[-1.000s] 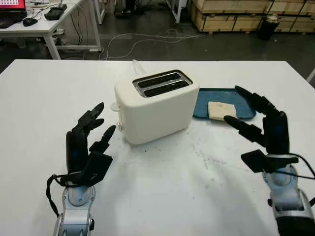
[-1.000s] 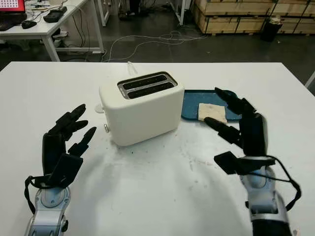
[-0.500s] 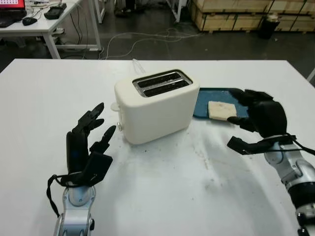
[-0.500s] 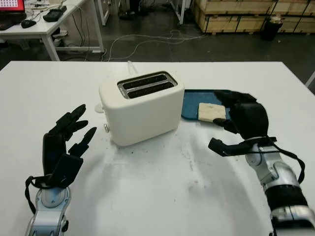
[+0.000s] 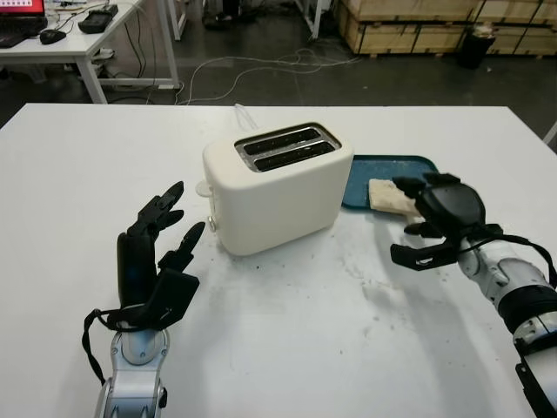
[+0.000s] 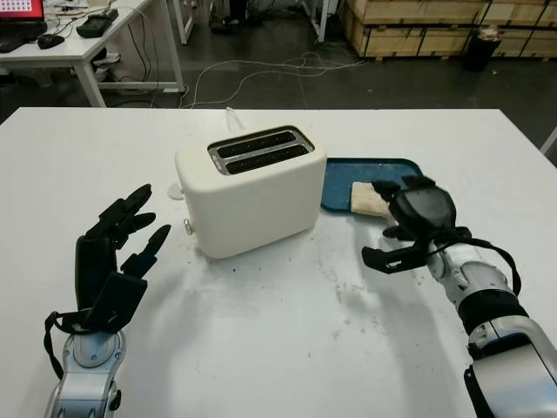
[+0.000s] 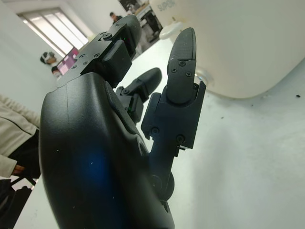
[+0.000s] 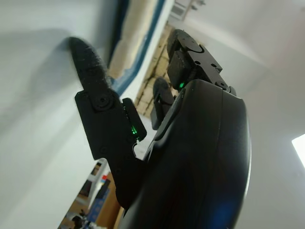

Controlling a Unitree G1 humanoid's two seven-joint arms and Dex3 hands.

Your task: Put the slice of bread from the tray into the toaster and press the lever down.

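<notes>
The left hand [image 5: 155,261] is hovering open over the white table [image 5: 287,348] at about eight o'clock from the toaster [image 5: 277,185], holding nothing and waiting well clear of the work. At about three o'clock from the toaster, the right hand [image 5: 439,219] is reaching over the near edge of the blue tray [image 5: 383,165], its fingers [image 5: 407,185] spread open by the right end of the slice of bread [image 5: 387,193] while the thumb is jutting out low over the table; the grip is not yet closing on the slice. The bread is lying flat in the tray, which is sitting just beside the toaster's right wall. The likely trouble is that the fingers are yet to close on a thin, soft slice: it may crush, tear or slide toward the tray's far rim instead of lifting. A shallow pinch could also be dropping it short of the slots [image 5: 285,145], which are standing empty at the far, upper side.
</notes>
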